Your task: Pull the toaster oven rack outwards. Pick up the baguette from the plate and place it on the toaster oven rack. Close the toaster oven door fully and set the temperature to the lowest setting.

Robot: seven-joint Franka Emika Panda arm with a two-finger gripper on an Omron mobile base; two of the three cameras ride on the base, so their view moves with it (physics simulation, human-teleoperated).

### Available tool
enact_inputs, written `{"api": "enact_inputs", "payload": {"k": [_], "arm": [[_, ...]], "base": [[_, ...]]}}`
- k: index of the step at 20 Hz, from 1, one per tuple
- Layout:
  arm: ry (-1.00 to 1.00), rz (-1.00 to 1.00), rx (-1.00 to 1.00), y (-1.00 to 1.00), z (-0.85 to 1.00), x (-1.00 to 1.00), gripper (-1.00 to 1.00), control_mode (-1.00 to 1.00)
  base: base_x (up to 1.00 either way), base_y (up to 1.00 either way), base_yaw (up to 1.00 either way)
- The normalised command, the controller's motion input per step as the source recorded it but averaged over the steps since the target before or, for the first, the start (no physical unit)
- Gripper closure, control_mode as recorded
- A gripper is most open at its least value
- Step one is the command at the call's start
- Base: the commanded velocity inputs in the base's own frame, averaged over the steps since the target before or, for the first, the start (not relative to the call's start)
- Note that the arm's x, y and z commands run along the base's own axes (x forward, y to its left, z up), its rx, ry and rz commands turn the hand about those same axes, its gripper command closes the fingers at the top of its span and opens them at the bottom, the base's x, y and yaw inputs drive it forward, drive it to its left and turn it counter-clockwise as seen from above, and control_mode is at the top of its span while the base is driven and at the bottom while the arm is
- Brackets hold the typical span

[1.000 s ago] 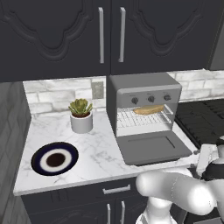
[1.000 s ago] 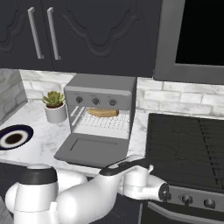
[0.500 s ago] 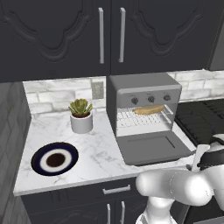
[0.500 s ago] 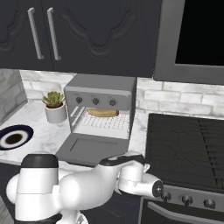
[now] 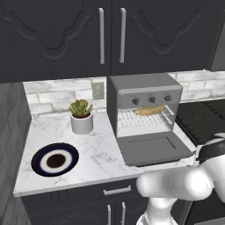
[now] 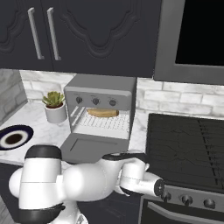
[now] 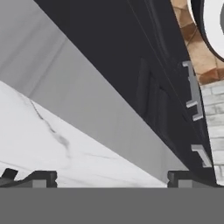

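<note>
The grey toaster oven (image 5: 145, 90) stands on the marble counter with its door (image 5: 154, 149) folded down flat. Inside the opening, the golden baguette (image 5: 149, 110) lies on the wire rack (image 5: 132, 119). The right base view shows the same oven (image 6: 103, 85), door (image 6: 89, 148), baguette (image 6: 103, 113) and rack (image 6: 105, 123). The navy plate (image 5: 55, 160) (image 6: 13, 138) has nothing on it. My gripper (image 7: 111, 179) is open, its fingertips (image 7: 41, 178) wide apart with nothing between them. It is low at the counter's front, close to marble and a grey slab, with dark cabinet fronts beyond.
A potted succulent (image 5: 81, 116) (image 6: 54, 107) stands left of the oven. The dark stove (image 6: 188, 144) lies to the oven's right, under a microwave (image 6: 192, 35). My white arm (image 6: 87, 179) bends low in front of the counter edge. Dark cabinets with silver handles (image 5: 102, 35) hang above.
My arm's elbow has risen a little and the forearm has shifted slightly in front of the counter. The gripper stays open. Oven, baguette and plate have not moved.
</note>
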Motion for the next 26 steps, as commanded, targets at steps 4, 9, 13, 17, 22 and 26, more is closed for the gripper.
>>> {"api": "enact_inputs", "payload": {"k": [4,9,13,17,22,26], "arm": [[0.0,0.01,0.0,0.72,0.0,0.21,-1.0,-1.0],[0.0,0.07,0.0,0.76,0.02,0.22,-1.0,-1.0],[0.0,0.06,0.0,0.76,0.11,0.14,-1.0,-1.0],[0.0,0.05,0.0,0.75,0.23,0.11,-1.0,-1.0],[-0.03,0.05,0.0,0.7,0.44,0.02,-1.0,-1.0],[-0.14,0.03,0.0,0.84,0.53,0.02,-1.0,-1.0]], "base": [[0.0,0.0,0.0],[0.0,0.0,0.0],[0.0,0.0,0.0],[0.0,0.0,0.0],[0.0,0.0,0.0],[0.0,0.0,0.0]]}}
